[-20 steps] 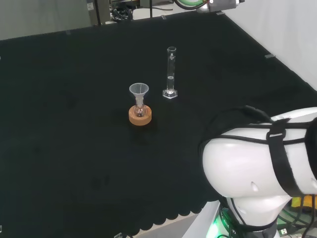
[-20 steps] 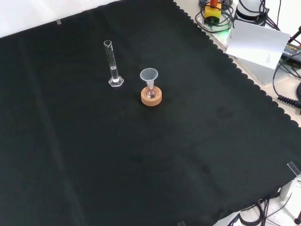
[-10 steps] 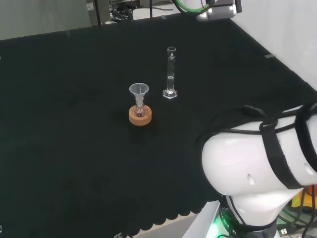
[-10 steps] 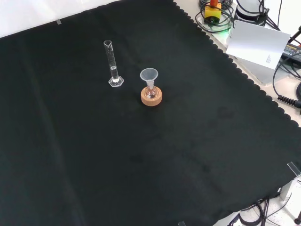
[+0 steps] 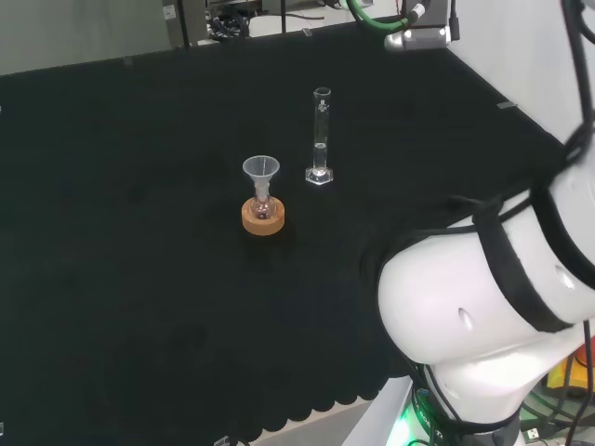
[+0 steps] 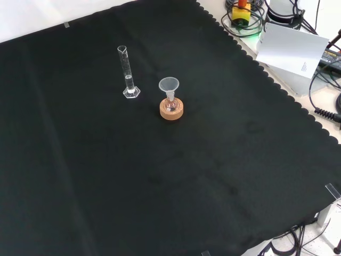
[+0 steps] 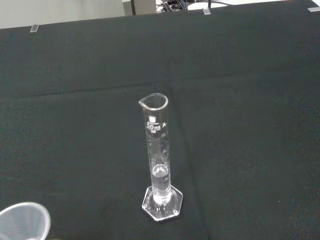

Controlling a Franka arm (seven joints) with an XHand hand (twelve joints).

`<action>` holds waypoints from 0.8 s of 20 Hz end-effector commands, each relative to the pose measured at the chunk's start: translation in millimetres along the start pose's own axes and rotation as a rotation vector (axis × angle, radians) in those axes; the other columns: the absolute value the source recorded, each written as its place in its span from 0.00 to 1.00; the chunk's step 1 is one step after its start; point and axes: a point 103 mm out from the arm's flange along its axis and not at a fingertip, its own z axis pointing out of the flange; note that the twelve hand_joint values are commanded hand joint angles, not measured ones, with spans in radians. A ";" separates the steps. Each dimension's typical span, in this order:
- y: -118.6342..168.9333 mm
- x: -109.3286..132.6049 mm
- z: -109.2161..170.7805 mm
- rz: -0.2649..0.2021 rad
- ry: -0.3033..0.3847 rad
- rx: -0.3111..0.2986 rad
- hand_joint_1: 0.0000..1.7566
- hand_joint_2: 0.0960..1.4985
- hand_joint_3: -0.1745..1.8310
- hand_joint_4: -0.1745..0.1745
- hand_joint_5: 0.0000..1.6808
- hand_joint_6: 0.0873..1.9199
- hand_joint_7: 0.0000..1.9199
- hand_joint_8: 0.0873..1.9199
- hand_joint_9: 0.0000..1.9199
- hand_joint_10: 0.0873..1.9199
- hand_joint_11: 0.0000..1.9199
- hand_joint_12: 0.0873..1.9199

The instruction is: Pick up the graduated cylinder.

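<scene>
Clear funnel [image 5: 261, 168] in flask on cork ring [image 5: 262, 218]

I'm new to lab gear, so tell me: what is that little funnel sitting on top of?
The funnel has its stem in a small flask resting in a cork ring stand. The ring hides most of the flask, so its contents cannot be made out.

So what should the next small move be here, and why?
Probably bring the hand down toward the cylinder. It stands upright and untouched on the cloth, with the funnel on its cork stand close beside it, so approaching from the side away from the funnel seems safest.
</scene>
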 end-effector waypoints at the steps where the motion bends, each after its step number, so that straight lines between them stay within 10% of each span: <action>1: 60.7 -38.7 42.3 -0.018 0.063 -0.026 0.04 0.87 0.09 0.42 0.13 0.00 0.01 0.25 0.13 0.30 0.01 0.73; 16: 94.7 -47.8 137.1 -0.042 0.253 -0.074 0.18 0.80 0.06 0.36 0.17 0.00 0.05 0.29 0.16 0.34 0.04 0.72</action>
